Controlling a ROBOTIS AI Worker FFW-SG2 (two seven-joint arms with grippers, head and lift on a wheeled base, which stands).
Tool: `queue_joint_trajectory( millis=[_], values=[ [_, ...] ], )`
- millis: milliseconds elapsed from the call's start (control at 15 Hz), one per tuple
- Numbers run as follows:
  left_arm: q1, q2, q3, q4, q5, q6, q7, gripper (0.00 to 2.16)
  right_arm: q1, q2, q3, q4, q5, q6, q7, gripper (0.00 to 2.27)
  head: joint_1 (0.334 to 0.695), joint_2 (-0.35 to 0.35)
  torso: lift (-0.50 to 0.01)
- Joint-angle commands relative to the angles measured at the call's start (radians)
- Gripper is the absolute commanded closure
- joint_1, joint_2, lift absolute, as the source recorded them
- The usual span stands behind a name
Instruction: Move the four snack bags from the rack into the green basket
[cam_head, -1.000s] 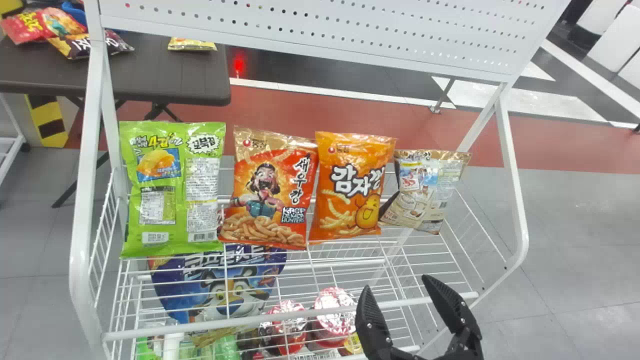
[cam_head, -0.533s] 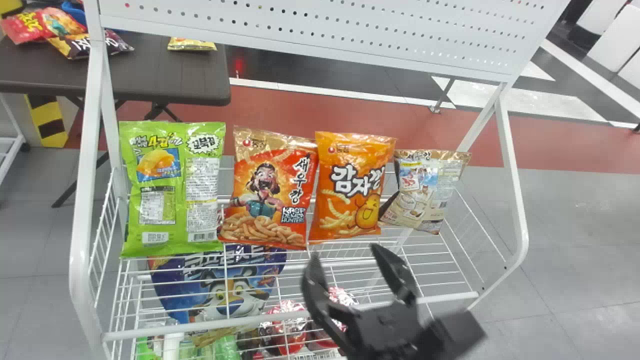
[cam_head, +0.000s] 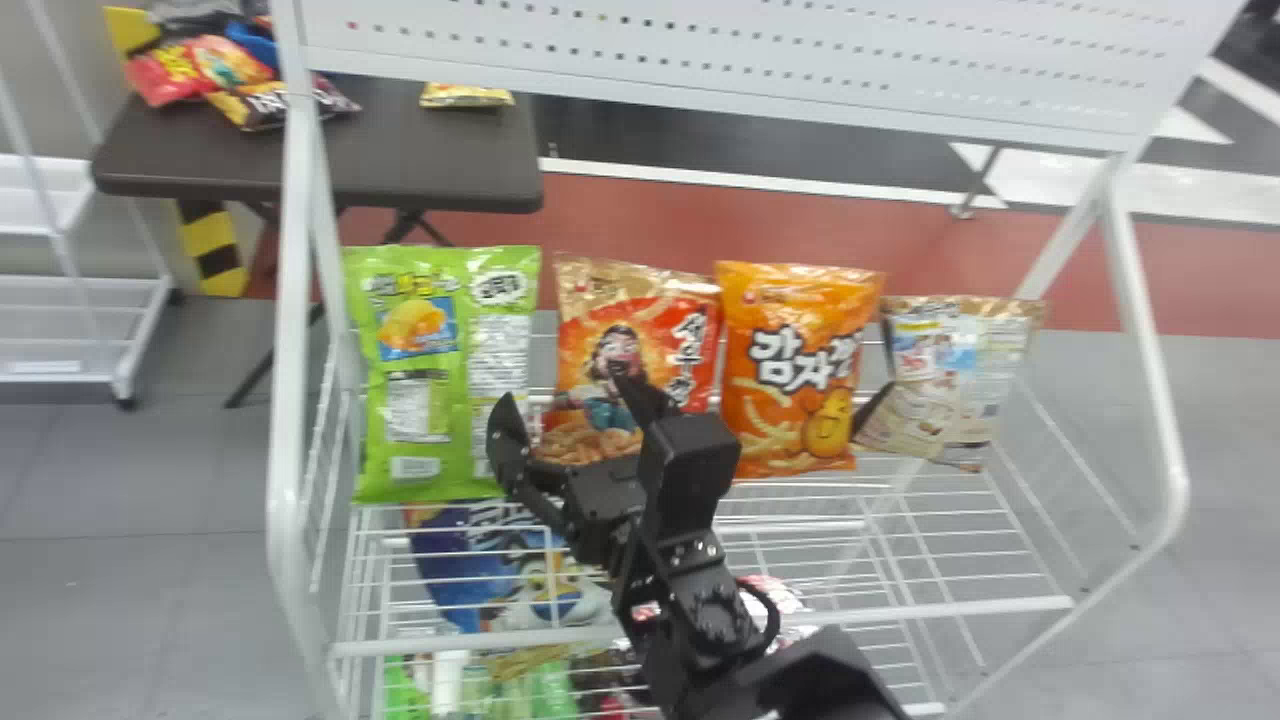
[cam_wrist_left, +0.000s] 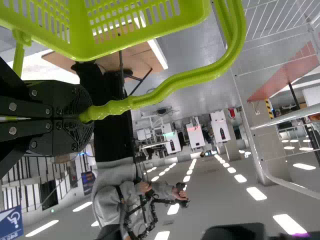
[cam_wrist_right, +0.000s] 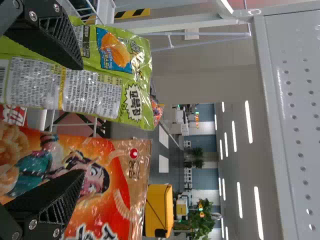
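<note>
Four snack bags, standing in a row on the white rack (cam_head: 293, 400)
Glossy, crinkled: green bag (cam_head: 425, 350), red-orange bag (cam_head: 585, 305) showing a cartoon figure, orange bag (cam_head: 800, 375), beige bag (cam_head: 935, 385) — right gripper (cam_head: 563, 388) hovering before the first two, spread wide, holding nothing; left gripper (cam_wrist_left: 91, 118) closing firmly around the green basket (cam_wrist_left: 80, 30)'s handle (cam_wrist_left: 175, 81).
</note>
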Motion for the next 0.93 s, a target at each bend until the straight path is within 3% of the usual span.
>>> queue_joint_trajectory(
  millis=[0,200,333,400,467,533,667,867],
  values=[
    [-0.003,0.003,-0.003,0.004,0.002,-0.004,0.000,1.79,-0.084,0.021,0.025,0.079,0.001,0.054,0.001,0.08,0.695,-0.147,0.000],
    [-0.003,0.013,0.002,0.004,0.016,-0.007,0.000,1.79,-0.145,0.022,0.050,0.155,-0.007,0.084,0.010,0.11,0.695,-0.106,0.000],
    [-0.006,0.017,0.003,0.004,0.020,-0.007,0.000,1.79,-0.198,0.022,0.057,0.227,-0.014,0.090,0.076,0.27,0.695,-0.071,0.000],
    [-0.006,0.017,0.003,0.004,0.020,-0.007,0.000,1.79,-0.210,0.022,0.071,0.240,-0.013,0.087,0.083,0.53,0.695,-0.059,0.000],
    [-0.006,0.017,0.003,0.006,0.020,-0.007,0.000,1.79,-0.211,0.022,0.083,0.241,0.000,0.090,0.084,1.15,0.695,-0.048,0.000],
    [-0.006,0.017,0.005,0.006,0.023,-0.007,0.000,1.79,-0.211,0.022,0.091,0.240,0.012,0.097,0.084,1.91,0.695,-0.037,0.000],
    [-0.006,0.017,0.006,0.006,0.025,-0.007,-0.002,1.79,-0.193,0.022,0.097,0.223,0.033,0.093,0.098,2.11,0.695,-0.016,0.000],
    [-0.008,0.017,0.006,0.006,0.023,-0.007,0.000,1.79,-0.115,0.021,0.088,0.111,0.075,0.100,0.127,2.13,0.695,-0.003,0.000]
  ],
)
